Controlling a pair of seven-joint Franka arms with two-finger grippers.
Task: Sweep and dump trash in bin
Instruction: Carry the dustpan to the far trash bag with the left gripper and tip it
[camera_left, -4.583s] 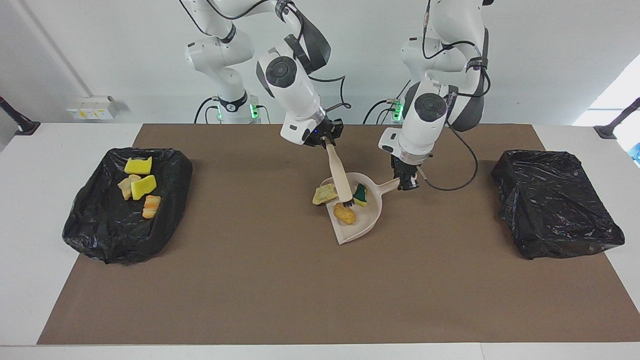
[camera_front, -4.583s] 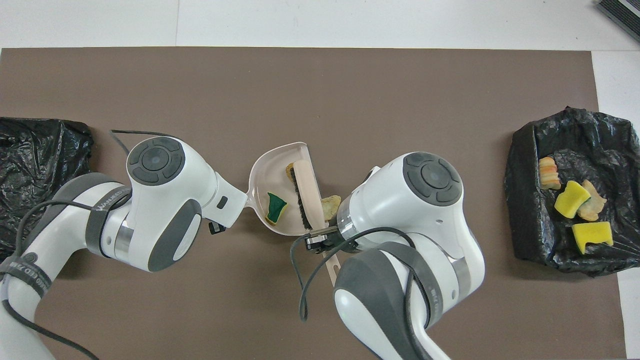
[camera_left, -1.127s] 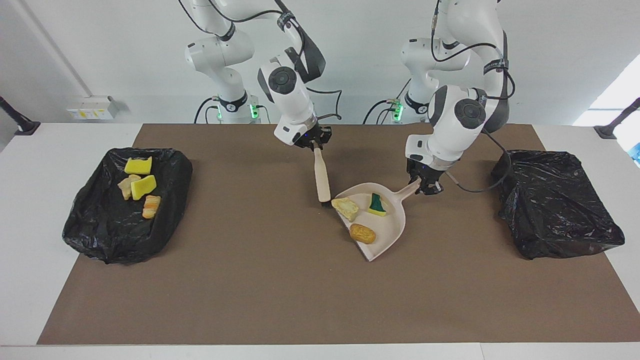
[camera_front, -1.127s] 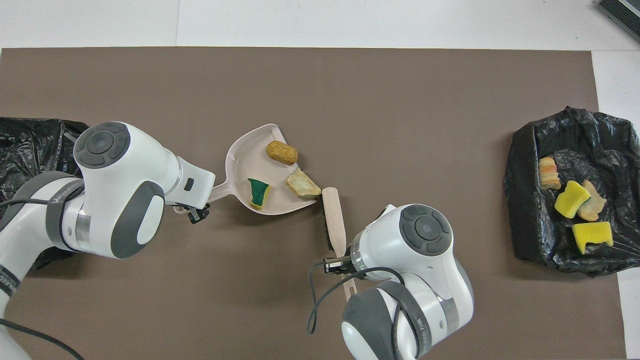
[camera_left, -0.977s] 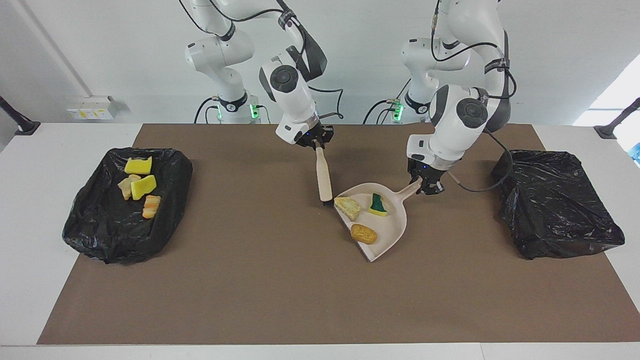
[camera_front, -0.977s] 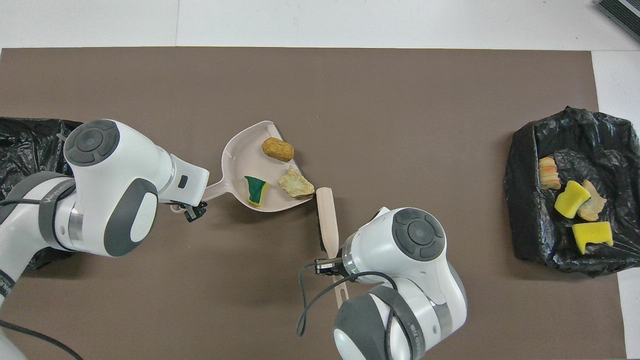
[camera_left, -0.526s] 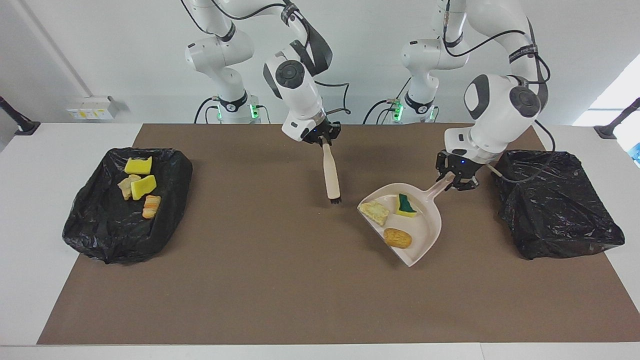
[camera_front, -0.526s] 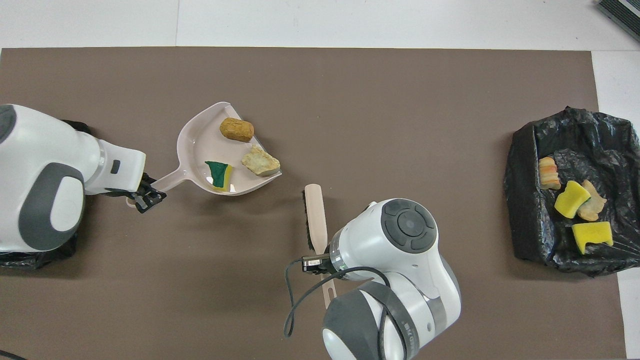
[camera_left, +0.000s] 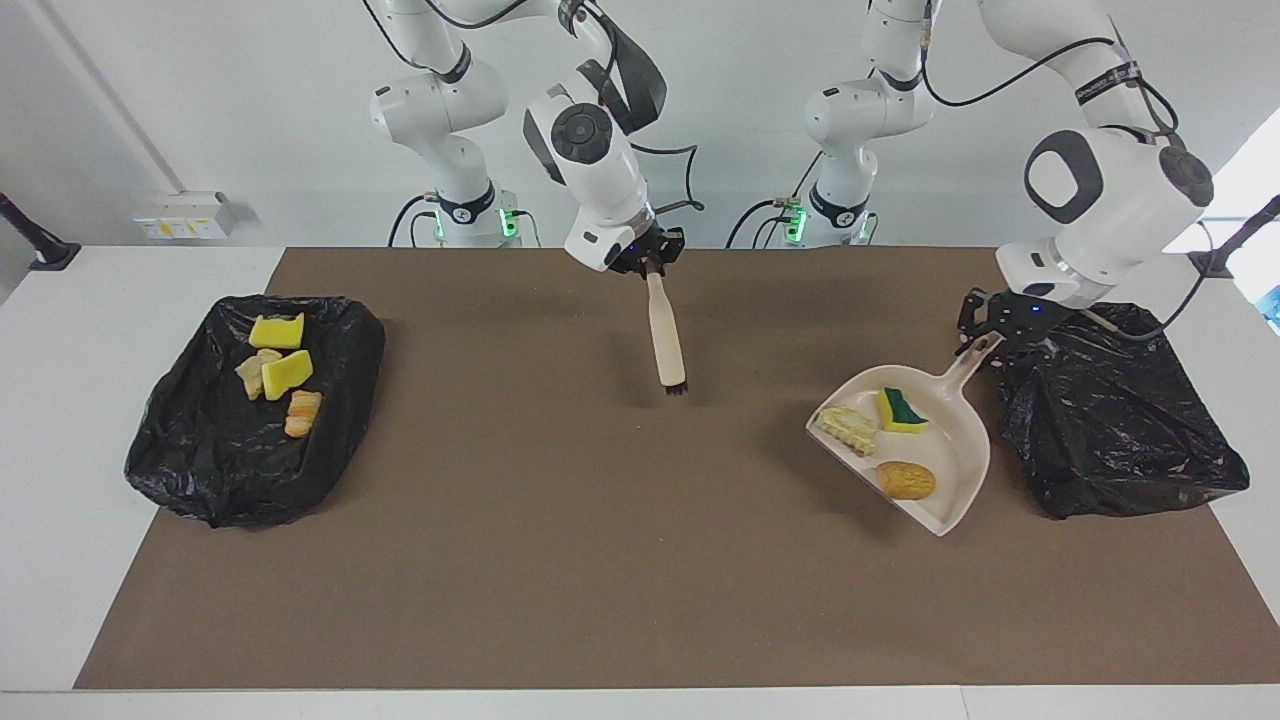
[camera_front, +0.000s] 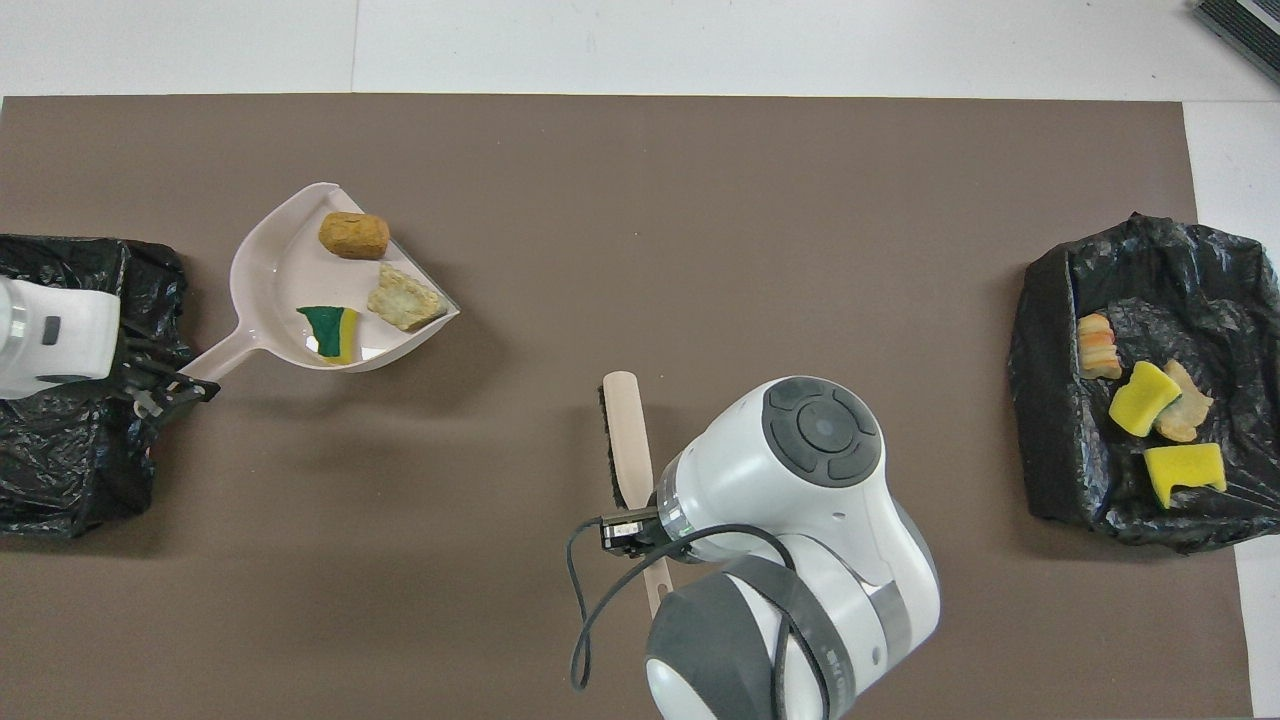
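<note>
My left gripper (camera_left: 985, 325) is shut on the handle of the beige dustpan (camera_left: 955, 455) and holds it raised over the mat, right beside the black-lined bin (camera_left: 1110, 420) at the left arm's end. In the pan lie three bits of trash: a tan bread lump (camera_left: 848, 428), a green-and-yellow sponge chunk (camera_left: 900, 410) and a golden-brown lump (camera_left: 906, 480). In the overhead view the pan (camera_front: 272, 275) and left gripper (camera_front: 165, 385) show at the bin's edge (camera_front: 60, 470). My right gripper (camera_left: 652, 265) is shut on the brush (camera_left: 665, 335), bristles down over the mat's middle.
A second black-lined bin (camera_left: 200, 470) at the right arm's end holds several yellow sponge chunks and bread lumps; it also shows in the overhead view (camera_front: 1060, 450). A brown mat (camera_left: 560, 540) covers the white table.
My left gripper has carried the dustpan with its three bits from the mat's middle to beside the bin at the left arm's end. My right gripper has kept the brush at about the same height and stayed near the middle.
</note>
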